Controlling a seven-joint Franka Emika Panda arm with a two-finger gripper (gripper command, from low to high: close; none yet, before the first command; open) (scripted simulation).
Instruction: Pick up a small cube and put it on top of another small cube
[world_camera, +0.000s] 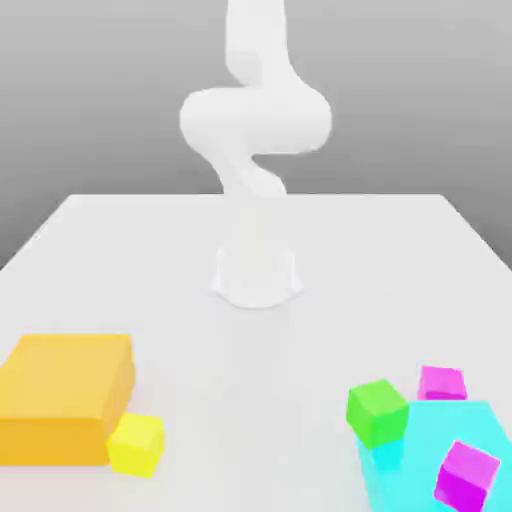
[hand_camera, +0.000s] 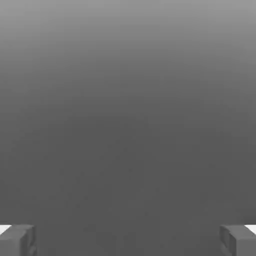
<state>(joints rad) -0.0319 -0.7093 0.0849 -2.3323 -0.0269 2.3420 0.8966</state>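
Spanning the exterior view, white table (world_camera: 300, 400), with pale arm (world_camera: 255, 130) rising from round base (world_camera: 256, 275) near table's middle. At near edge toward exterior view's left, large orange block (world_camera: 60, 395), cut off at left; small yellow cube (world_camera: 136, 443) touching its near corner. At near edge toward exterior view's right, cyan block (world_camera: 420, 475), cropped by frame; green cube (world_camera: 377, 410) against its far corner, one magenta cube (world_camera: 441, 383) behind, another magenta cube (world_camera: 466, 475) tilted atop it. Gripper (hand_camera: 128, 242): jaws wide apart, holding nothing, fingertips (hand_camera: 17, 240) alone visible.
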